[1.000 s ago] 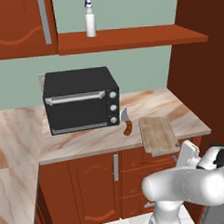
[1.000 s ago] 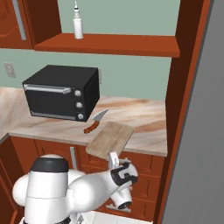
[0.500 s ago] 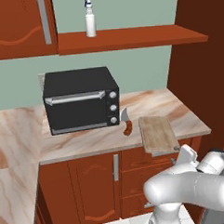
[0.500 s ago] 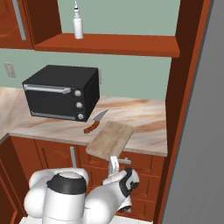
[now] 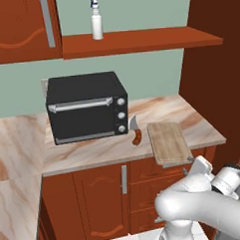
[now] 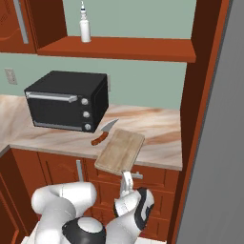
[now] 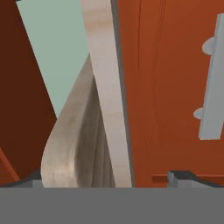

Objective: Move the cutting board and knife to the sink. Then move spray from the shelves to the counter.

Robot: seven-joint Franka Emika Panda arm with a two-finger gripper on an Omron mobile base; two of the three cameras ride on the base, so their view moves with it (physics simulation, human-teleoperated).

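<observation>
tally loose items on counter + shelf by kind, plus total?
oven: 1
cutting board: 1
knife: 1
spray: 1
Total: 4
The first three sit on the counter; the spray stands on the shelves.

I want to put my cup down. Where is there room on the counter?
The counter is bare in front of the oven and behind the cutting board. It is crowded where the knife lies between oven and board.
</observation>
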